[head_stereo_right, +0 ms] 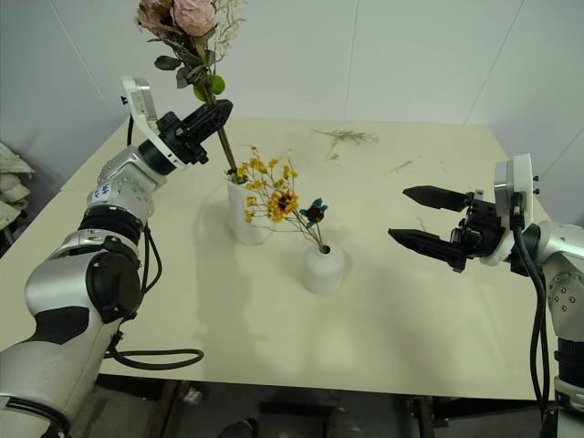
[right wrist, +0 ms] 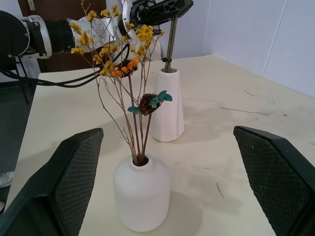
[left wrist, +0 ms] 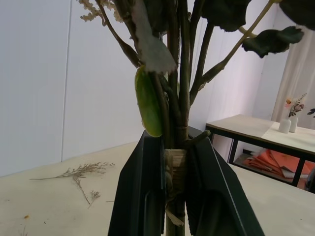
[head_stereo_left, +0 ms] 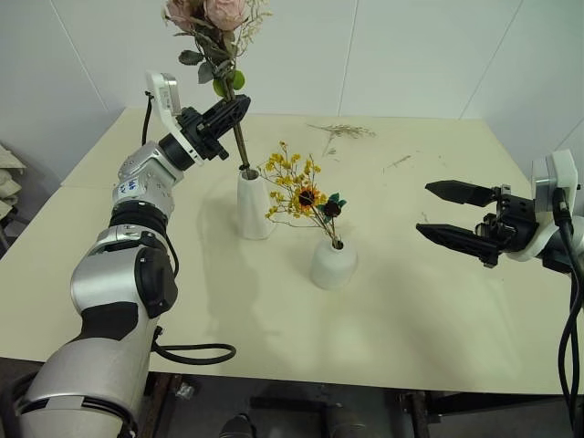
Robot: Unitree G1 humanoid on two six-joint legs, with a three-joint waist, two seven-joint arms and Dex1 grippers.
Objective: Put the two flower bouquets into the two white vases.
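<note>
Here two white vases [head_stereo_left: 333,263] stand on the worktop [head_stereo_left: 438,301], one yellow bouquet [head_stereo_left: 297,189] in the short vase, left tool [head_stereo_left: 233,114] clenched on one rose bouquet [head_stereo_left: 214,23] over the tall vase [head_stereo_left: 253,205], right tool [head_stereo_left: 456,214] released.

**A plain test room for a robot**

This looks like a lab or test room, not a home. The walls [head_stereo_left: 411,55] are bare white panels. A big pale bench [head_stereo_left: 411,301] stands in the middle with almost nothing on it. A black cable [head_stereo_left: 196,351] hangs loose over its front edge. In the left wrist view, a second bench [left wrist: 268,130] with a dark metal frame stands by the far wall. Small white vases [left wrist: 287,125] sit on it, and orange things [left wrist: 268,162] are stacked under it.
</note>
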